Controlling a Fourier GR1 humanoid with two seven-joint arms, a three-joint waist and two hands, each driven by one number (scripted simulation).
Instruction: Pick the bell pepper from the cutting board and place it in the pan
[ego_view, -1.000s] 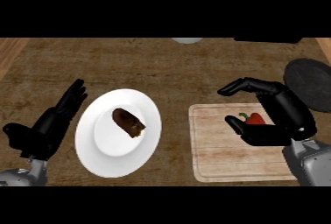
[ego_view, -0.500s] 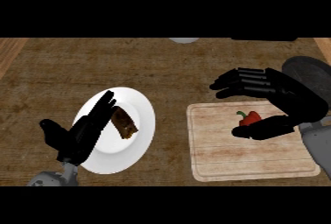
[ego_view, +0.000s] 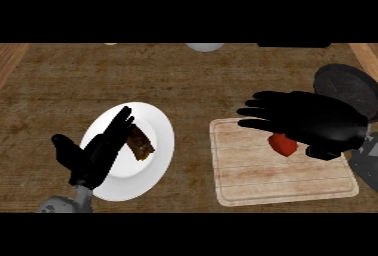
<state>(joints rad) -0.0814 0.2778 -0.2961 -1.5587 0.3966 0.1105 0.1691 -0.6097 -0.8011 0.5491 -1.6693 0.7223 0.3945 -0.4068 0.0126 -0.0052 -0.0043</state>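
Observation:
The red bell pepper lies on the wooden cutting board at the right, near its back edge. My right hand hovers over it, open, with fingers stretched to the left and the thumb just right of the pepper; the palm hides the pepper's top part. The dark pan sits behind the board at the far right, partly covered by that hand. My left hand stays open, fingers straight, over the left side of a white plate.
The white plate carries a brown piece of food. A white round object stands at the counter's back edge. Wooden borders run along the far left and far right of the counter.
My left hand has swung right, from beside the plate to over it. My right hand has straightened its fingers and spread them above the pepper, which stays on the board.

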